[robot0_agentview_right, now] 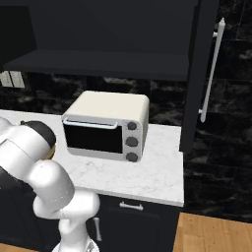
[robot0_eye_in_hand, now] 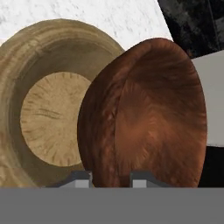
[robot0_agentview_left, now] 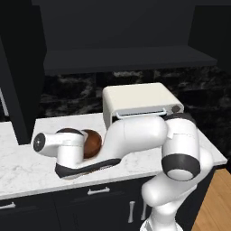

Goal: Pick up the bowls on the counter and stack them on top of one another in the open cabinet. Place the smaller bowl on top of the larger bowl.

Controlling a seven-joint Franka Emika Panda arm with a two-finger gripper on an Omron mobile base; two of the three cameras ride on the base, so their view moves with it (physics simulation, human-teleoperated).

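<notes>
Reddish-brown and smooth, the smaller bowl (robot0_agentview_left: 91,143) shows in the left base view at about nine o'clock from the cream toaster oven (robot0_agentview_left: 140,104), low over the white veined tabletop (robot0_agentview_left: 27,167), with the open cabinet (robot0_agentview_left: 131,58) and its flat dark shelf at twelve. From the right base view the boxy oven (robot0_agentview_right: 106,125) sits under that shelf, the cabinet door standing at three o'clock. Through the hand view the tool (robot0_eye_in_hand: 110,178) pinches the small bowl's rim, the wide, thick-rimmed tan wood-grained larger bowl (robot0_eye_in_hand: 43,113) at nine o'clock; judging by this, the small bowl is being picked first, so it probably needs parking while the tan one goes up first.
</notes>
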